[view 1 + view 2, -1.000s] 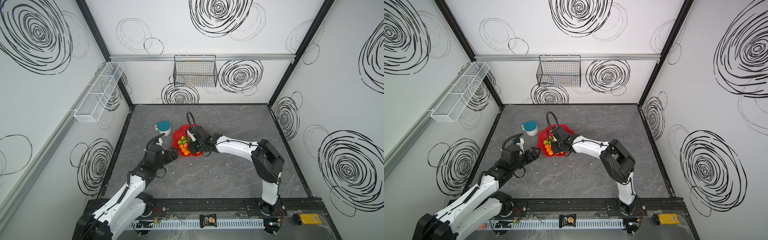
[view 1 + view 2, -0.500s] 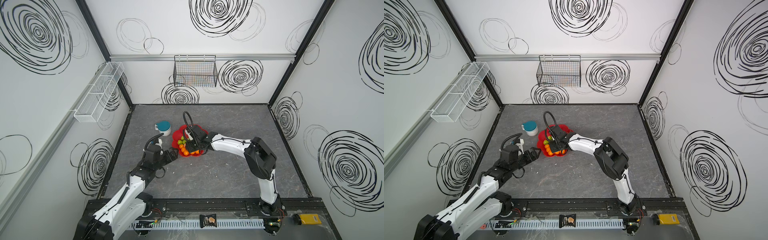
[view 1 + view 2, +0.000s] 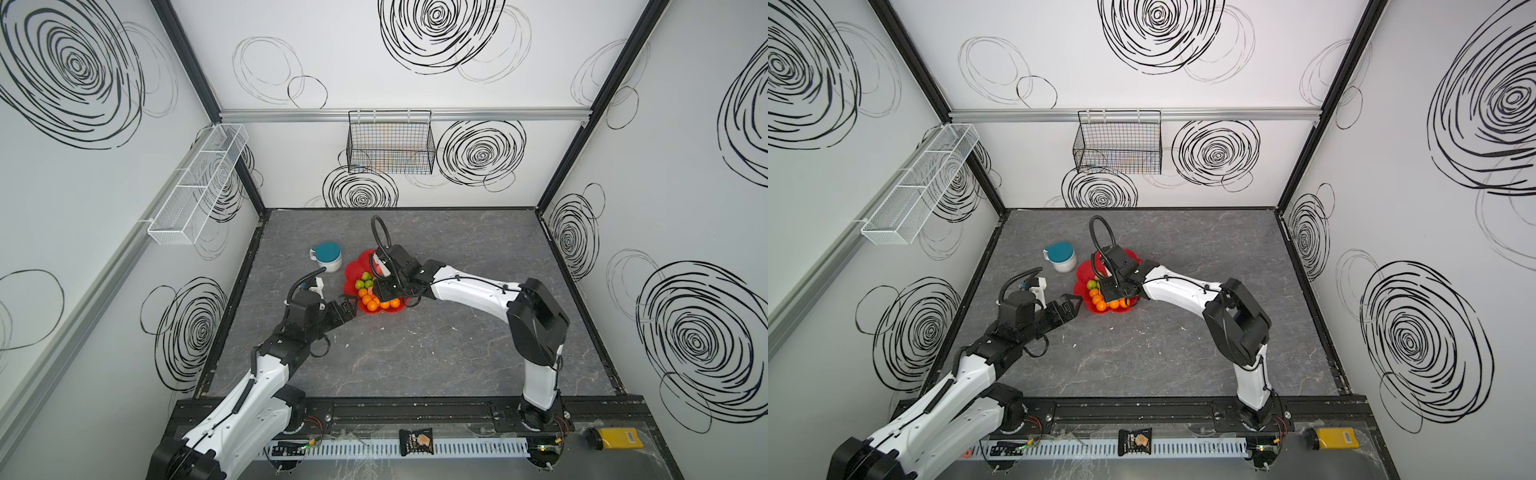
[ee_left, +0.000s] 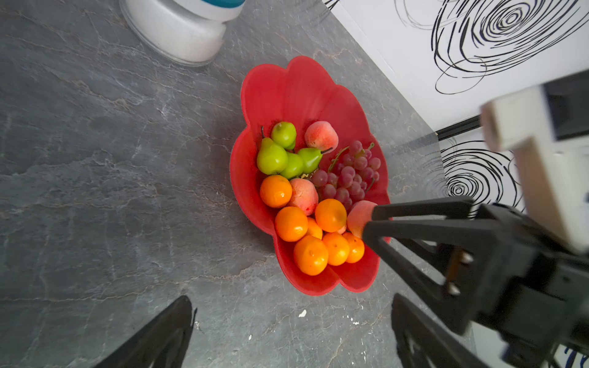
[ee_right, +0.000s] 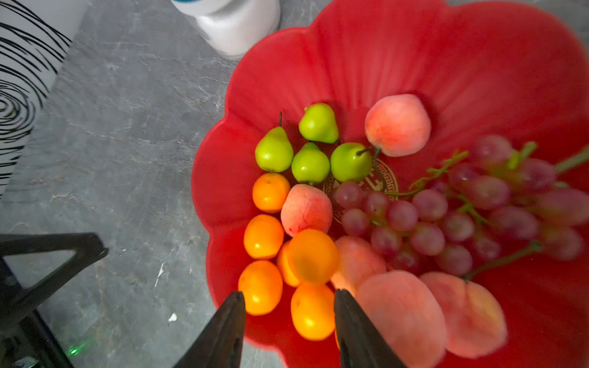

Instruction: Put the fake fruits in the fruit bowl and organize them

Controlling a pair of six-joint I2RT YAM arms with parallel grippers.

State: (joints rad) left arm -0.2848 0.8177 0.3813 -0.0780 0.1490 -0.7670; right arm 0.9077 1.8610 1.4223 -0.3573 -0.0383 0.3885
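Observation:
The red scalloped fruit bowl [image 3: 356, 266] [image 4: 296, 92] holds all the fake fruits I can see. These are green pears [image 4: 272, 156], peaches [image 5: 397, 125], a grape bunch [image 5: 430, 207] and oranges [image 4: 310, 255]. My right gripper [image 3: 382, 293] [image 5: 288, 302] hovers over the bowl's near side. Its jaws stand apart above an orange [image 5: 312, 312] and hold nothing. My left gripper [image 3: 348, 305] [image 4: 293, 318] is wide open and empty, low over the table just outside the bowl's front-left rim.
A white mug with a teal lid [image 3: 327, 257] stands close behind the bowl on its left. A black wire basket [image 3: 390, 143] hangs on the back wall and a white mesh shelf [image 3: 199, 183] on the left wall. A snack packet [image 3: 416, 441] lies on the front rail.
My right gripper has risen slightly, staying nearly in place over the bowl, and its jaws have widened. My left gripper's jaws have opened further while that arm stayed nearly still.

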